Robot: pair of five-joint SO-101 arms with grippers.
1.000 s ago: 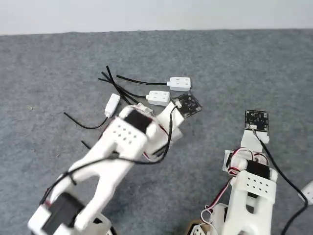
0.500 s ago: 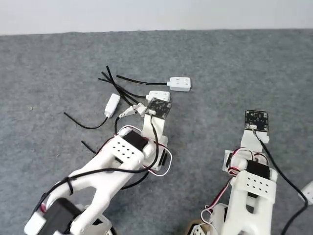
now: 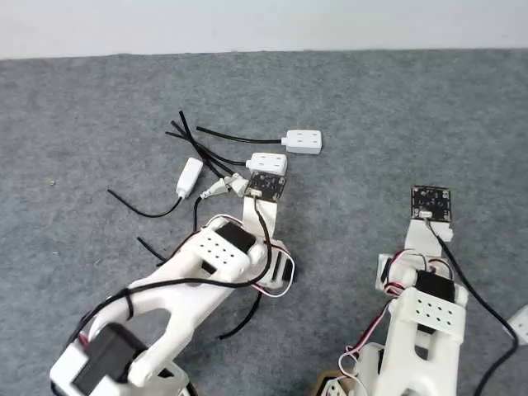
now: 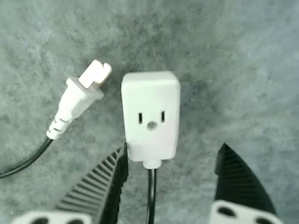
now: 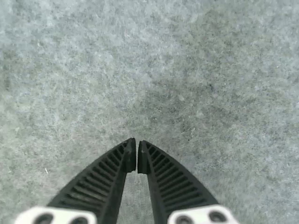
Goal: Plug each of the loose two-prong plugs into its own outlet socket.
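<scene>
A white outlet socket (image 4: 150,114) lies face up on the grey carpet, its black cord running back between my left gripper's fingers. My left gripper (image 4: 174,148) is open, just behind the socket's cord end and not touching it. A white two-prong plug (image 4: 79,100) lies loose beside the socket, prongs angled toward it. From above, this nearer socket (image 3: 268,162) sits just beyond the left arm's wrist (image 3: 266,185), with the plug (image 3: 221,186) beside it. A second socket (image 3: 302,141) and a second plug (image 3: 190,176) lie farther off. My right gripper (image 5: 137,149) is shut over bare carpet.
Black cords (image 3: 194,142) cross in a tangle left of the sockets. The right arm (image 3: 429,305) stands at the lower right, away from the plugs. A white object (image 3: 520,322) shows at the right edge. Open carpet lies to the right of the sockets.
The left arm's wrist swung left and pulled back, from beside the nearer socket to right behind it. The right arm stayed still.
</scene>
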